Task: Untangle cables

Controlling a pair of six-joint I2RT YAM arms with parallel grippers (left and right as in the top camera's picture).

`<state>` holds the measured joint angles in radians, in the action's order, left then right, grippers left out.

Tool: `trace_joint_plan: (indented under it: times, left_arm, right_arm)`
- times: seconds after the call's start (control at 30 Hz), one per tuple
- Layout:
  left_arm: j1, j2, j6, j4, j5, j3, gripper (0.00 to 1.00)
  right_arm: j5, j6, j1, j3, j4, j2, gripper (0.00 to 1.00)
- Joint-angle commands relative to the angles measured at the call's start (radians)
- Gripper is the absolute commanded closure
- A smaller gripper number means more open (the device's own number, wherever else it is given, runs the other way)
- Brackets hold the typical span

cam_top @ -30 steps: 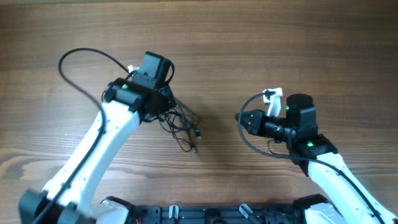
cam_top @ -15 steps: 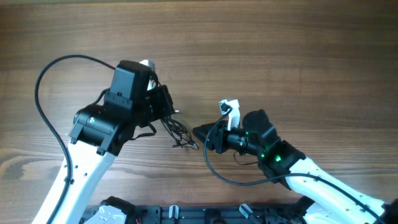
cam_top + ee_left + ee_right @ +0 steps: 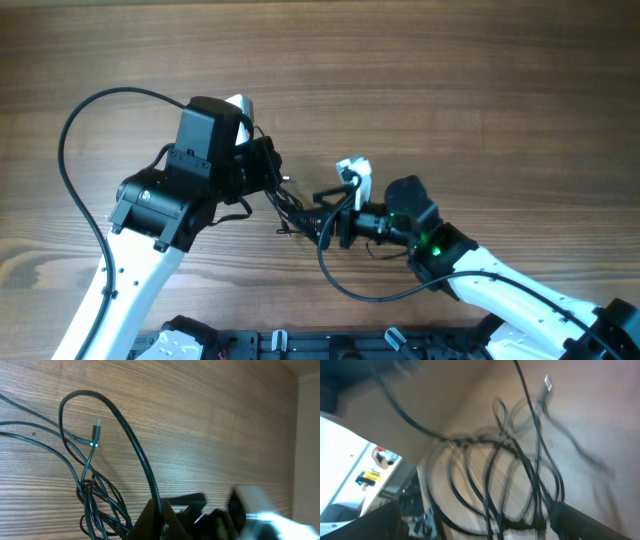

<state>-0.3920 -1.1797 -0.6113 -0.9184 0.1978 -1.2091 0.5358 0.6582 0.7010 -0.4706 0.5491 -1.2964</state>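
The cables [image 3: 293, 207] are a small knot of thin black cords in mid-table, between my two grippers. My left gripper [image 3: 277, 184] is shut on one strand. In the left wrist view that strand [image 3: 135, 455] arcs up from the shut left gripper [image 3: 161, 521], the knot [image 3: 95, 502] hangs beside it, and a small plug end [image 3: 96, 431] shows. My right gripper [image 3: 323, 213] stands open at the knot's right side. The right wrist view is blurred; the looped cables [image 3: 495, 475] lie between the wide-apart fingers [image 3: 590, 520], and nothing is gripped.
The wooden table [image 3: 450, 80] carries only the cables. A thick arm wire [image 3: 68, 150] loops out left of the left arm, and another [image 3: 345, 283] sags below the right wrist. A black rail [image 3: 300, 345] runs along the front edge.
My right gripper has moved left to the knot and gone from nearly shut to wide open. The left arm swung round early on, then held still with its strand.
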Motion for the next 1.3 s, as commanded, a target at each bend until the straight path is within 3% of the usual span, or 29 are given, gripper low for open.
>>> trace_joint_plan:
  times: [0.0,0.07,0.13,0.27,0.47,0.73,0.8,0.9,0.93,1.13,1.27]
  left_arm:
    - [-0.003,0.019,-0.115,0.007,-0.047,-0.01,0.96]
    - [-0.003,0.019,-0.187,0.011,-0.061,-0.01,0.96]
    - [-0.004,0.019,-0.233,0.013,-0.061,-0.01,0.96]
    - [-0.004,0.019,-0.236,0.013,-0.048,-0.01,0.96]
    - [-0.004,0.019,-0.258,0.011,-0.026,-0.01,0.96]
    - [-0.006,0.019,-0.322,0.01,-0.003,-0.01,0.96]
    - [-0.012,0.019,-0.324,0.012,0.0,-0.01,0.96]
    - [-0.027,0.019,-0.34,0.013,-0.001,-0.01,0.96]
    - [-0.033,0.019,-0.34,0.013,0.0,-0.01,0.96]
    - [-0.078,0.019,-0.387,0.025,-0.008,-0.01,0.96]
    - [-0.084,0.019,-0.433,0.028,-0.009,-0.01,0.96]
  right_arm:
    - [0.126,-0.048,-0.008,-0.006,0.107,0.025,0.05]
    - [0.159,-0.055,0.014,-0.006,0.108,0.025,0.12]
    - [0.138,-0.098,0.054,-0.006,0.069,0.023,0.12]
    - [0.039,-0.11,0.107,-0.006,0.043,0.023,0.13]
    - [-0.024,-0.107,0.141,-0.006,0.04,0.019,0.3]
    - [-0.064,-0.105,0.144,-0.006,0.045,-0.055,0.32]
    - [-0.064,-0.105,0.15,-0.006,0.045,-0.063,0.41]
    - [-0.072,-0.095,0.153,-0.006,0.053,-0.063,0.71]
    - [-0.098,-0.075,0.153,-0.006,0.051,-0.063,0.76]
    - [-0.132,-0.079,0.153,-0.006,0.048,-0.066,0.77]
    - [-0.163,-0.082,0.153,-0.006,0.025,-0.074,0.95]
